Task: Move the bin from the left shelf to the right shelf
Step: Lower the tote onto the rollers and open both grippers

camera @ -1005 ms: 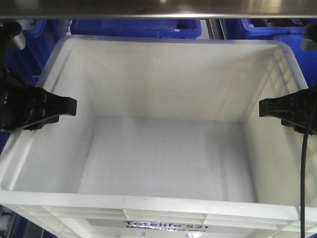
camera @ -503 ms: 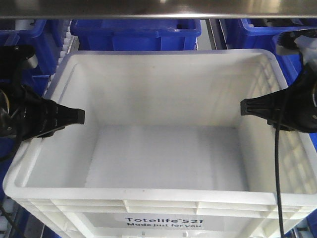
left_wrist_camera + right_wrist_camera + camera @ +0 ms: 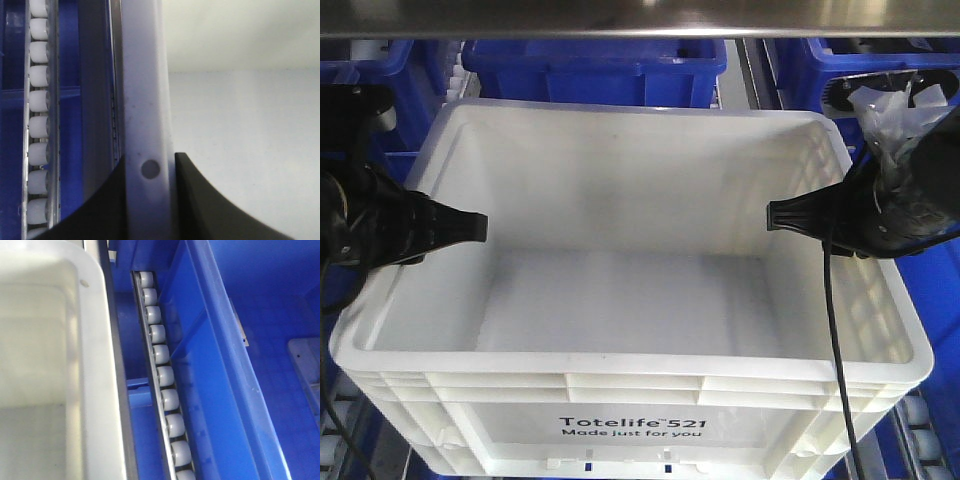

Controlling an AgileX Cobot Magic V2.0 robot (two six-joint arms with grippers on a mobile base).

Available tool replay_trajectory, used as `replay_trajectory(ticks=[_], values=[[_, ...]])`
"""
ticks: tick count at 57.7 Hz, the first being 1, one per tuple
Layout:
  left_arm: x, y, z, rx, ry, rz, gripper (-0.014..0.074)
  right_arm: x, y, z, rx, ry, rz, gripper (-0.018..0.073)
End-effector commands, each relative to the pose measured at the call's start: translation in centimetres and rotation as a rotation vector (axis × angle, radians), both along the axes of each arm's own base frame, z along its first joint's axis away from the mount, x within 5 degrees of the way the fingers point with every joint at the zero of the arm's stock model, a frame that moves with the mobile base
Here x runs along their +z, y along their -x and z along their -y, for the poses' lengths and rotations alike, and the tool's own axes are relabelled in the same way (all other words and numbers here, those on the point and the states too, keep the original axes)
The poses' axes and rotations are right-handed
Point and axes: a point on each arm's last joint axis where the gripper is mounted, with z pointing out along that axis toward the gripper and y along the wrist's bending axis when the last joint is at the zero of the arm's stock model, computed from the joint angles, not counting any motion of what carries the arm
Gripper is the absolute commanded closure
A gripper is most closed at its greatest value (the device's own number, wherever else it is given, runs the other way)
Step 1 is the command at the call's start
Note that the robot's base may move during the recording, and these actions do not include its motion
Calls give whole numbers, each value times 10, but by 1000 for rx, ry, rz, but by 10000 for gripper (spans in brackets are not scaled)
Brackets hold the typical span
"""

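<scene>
Currently bin [image 3: 640, 390] is held centre frame, roller lane [image 3: 162, 370] just beside. Left rim is pinched by left end effector [image 3: 149, 169], likely for balanced two-sided carry. Right end effector [image 3: 785, 215] is set at right wall; closure cannot be told.

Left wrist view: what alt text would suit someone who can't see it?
The rim of the white bin runs up the middle, pinched at the bottom between the left gripper's two dark fingers. White rollers line its left; the bin's pale inside fills the right.
</scene>
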Motion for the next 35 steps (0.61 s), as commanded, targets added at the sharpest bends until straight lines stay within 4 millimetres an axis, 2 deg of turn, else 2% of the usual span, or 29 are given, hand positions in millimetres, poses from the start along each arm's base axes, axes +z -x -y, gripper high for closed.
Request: replay_trajectory(ticks=[1,18,35], values=[[25,-4,12,-72,112,157,592,20,-10,4,-35,-27,149,416],[15,-11,16,-73,93,126,545,16,-17,3,-48,-43,163,338],[10,-14,18,-69,92,104,398,17,-17,2,-42,-53,171,258]])
